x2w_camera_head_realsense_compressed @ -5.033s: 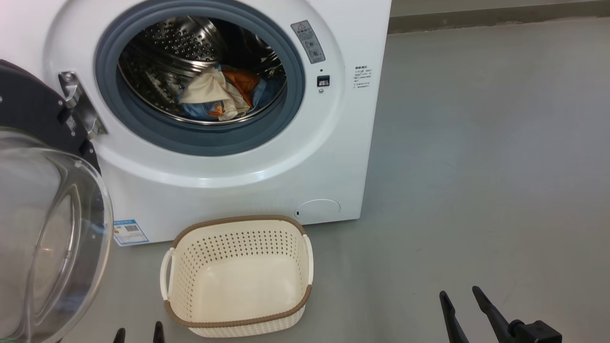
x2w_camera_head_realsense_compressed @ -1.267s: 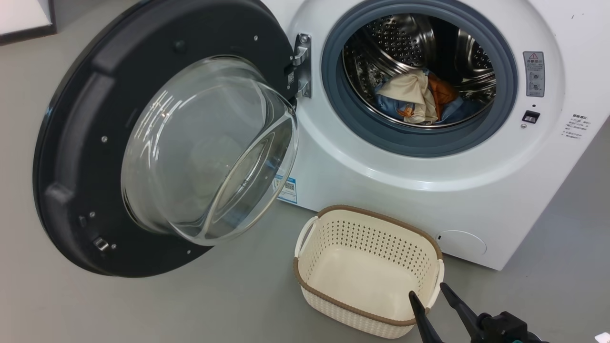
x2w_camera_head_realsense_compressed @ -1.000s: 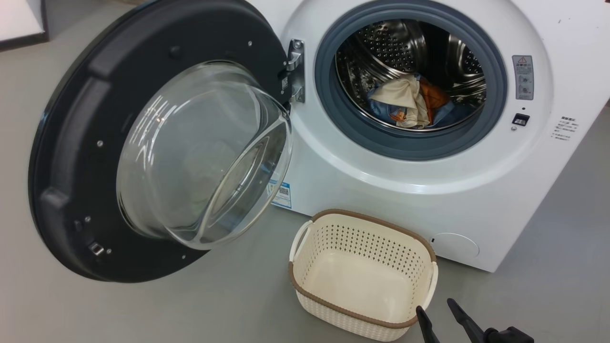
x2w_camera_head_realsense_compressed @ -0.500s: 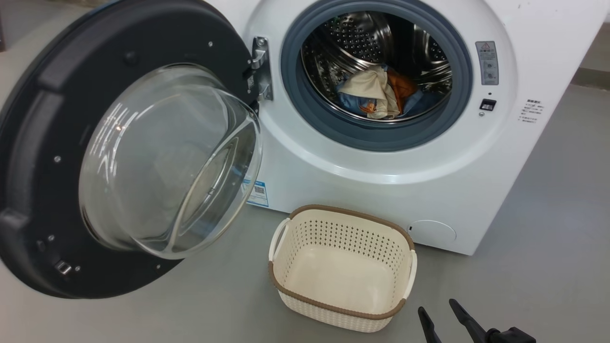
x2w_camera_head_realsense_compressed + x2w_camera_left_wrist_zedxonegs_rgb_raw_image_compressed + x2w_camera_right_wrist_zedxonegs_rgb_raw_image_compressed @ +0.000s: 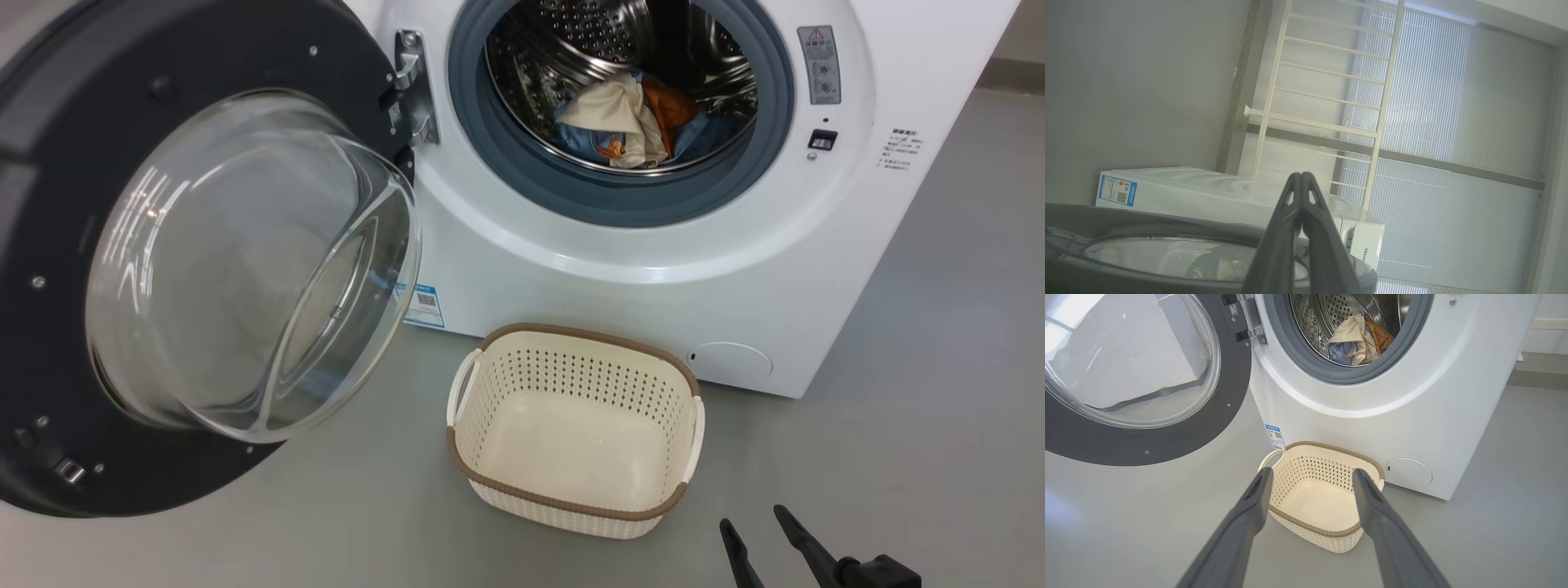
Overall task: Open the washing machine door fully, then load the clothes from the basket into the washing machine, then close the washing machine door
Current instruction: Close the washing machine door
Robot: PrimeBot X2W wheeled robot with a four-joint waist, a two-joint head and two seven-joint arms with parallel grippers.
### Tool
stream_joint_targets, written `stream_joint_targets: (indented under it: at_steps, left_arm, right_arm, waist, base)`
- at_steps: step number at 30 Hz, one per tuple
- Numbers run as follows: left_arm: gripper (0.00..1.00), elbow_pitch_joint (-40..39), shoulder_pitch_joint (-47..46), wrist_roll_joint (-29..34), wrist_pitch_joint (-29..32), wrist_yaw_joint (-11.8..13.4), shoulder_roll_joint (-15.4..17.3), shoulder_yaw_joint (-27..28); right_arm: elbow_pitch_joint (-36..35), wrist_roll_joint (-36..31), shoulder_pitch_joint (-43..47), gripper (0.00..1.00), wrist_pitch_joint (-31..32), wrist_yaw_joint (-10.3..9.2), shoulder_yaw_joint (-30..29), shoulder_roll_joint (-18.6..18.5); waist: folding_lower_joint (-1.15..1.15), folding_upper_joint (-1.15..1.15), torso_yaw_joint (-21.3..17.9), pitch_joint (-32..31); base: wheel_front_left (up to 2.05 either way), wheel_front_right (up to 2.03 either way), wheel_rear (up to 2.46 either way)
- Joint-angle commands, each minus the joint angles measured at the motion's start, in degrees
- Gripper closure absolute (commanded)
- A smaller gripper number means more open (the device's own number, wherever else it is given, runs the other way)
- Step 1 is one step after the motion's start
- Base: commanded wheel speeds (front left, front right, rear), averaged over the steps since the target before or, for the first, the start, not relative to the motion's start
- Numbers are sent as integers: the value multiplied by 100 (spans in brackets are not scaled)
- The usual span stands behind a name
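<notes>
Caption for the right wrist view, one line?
Open jaws frame the empty cream perforated plastic basket; blue, cream and orange clothes inside the white front-loading washing machine, black-rimmed glass door open.

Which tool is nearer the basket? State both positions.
Right. The right tool, open, is just off the basket's near corner; the left tool, shut, is beside the washing machine door.

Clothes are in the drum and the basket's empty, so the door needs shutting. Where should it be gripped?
Probably the door rim by the latch, opposite the hinge, where leverage is greatest. Come in over its outer edge, pinching both faces. The glass bowl is smooth, bulging and too wide.
</notes>
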Motion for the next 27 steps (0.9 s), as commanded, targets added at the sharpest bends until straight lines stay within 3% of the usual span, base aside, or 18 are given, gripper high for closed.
stream_joint_targets:
  at_steps: [1, 12, 19, 27]
  left_arm:
    - [100, -27, -198, -33, 182, -94, 398, 6]
    - [100, 480, -523, -233, 1177, -410, 350, -87]
    - [100, 573, -475, -288, 2197, -331, 233, -288]
    - [100, 415, -257, -118, 2469, -261, 41, -513]
  right_arm:
    - [-153, -86, -268, 0, -29, 9, 104, -55]
    - [-109, -147, -389, 0, -29, 9, 67, -24]
    - [-97, -138, -363, 0, -29, 9, 17, -8]
    - [-124, -126, -359, 0, -29, 9, 16, 1]
  waist:
    - [0, 0, -31, 90]
    - [0, 0, -73, 218]
    - [0, 0, -37, 162]
    - [0, 0, 22, 152]
  base:
    - [0, 0, 0]
    - [0, 0, 0]
    - [0, 0, 0]
    - [0, 0, 0]
